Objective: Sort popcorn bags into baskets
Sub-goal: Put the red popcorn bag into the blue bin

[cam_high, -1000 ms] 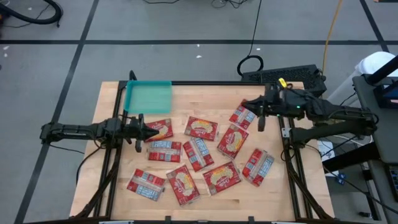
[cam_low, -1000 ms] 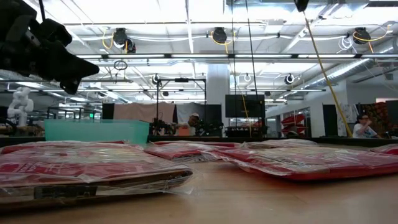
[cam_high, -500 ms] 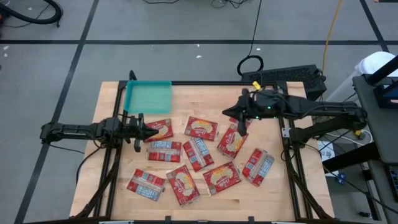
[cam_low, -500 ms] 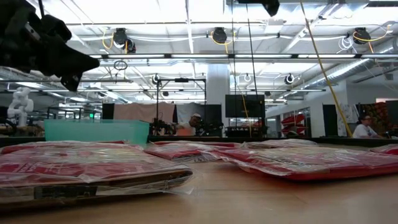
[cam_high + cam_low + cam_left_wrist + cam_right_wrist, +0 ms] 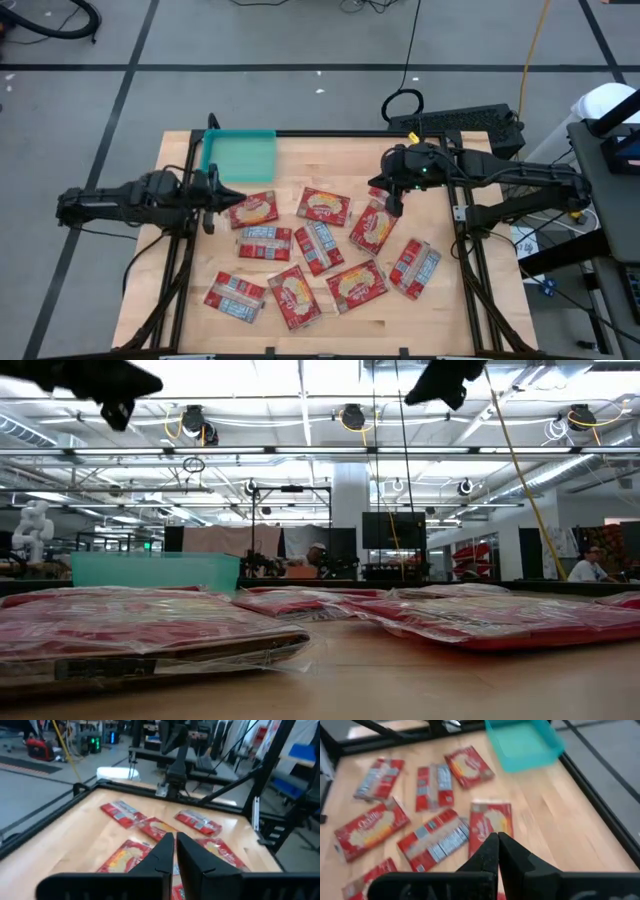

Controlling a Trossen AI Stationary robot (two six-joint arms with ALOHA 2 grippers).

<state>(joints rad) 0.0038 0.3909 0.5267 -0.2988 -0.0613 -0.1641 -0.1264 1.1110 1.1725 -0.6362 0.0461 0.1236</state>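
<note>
Popcorn bags (image 5: 322, 243): scattered flat across the table (image 5: 470, 310), nearest edge to middle; none held.
Left gripper (image 5: 222, 203): fingers closed, empty, raised above the left side.
Right gripper (image 5: 392, 207): fingers closed, empty, above a bag.
Basket (image 5: 238, 156): teal, far-left corner.

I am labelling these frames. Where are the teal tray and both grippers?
teal tray (image 5: 238, 156), high view, bare floor.
left gripper (image 5: 212, 193), high view, at its fingertips.
right gripper (image 5: 395, 208), high view, at its fingertips.
</note>
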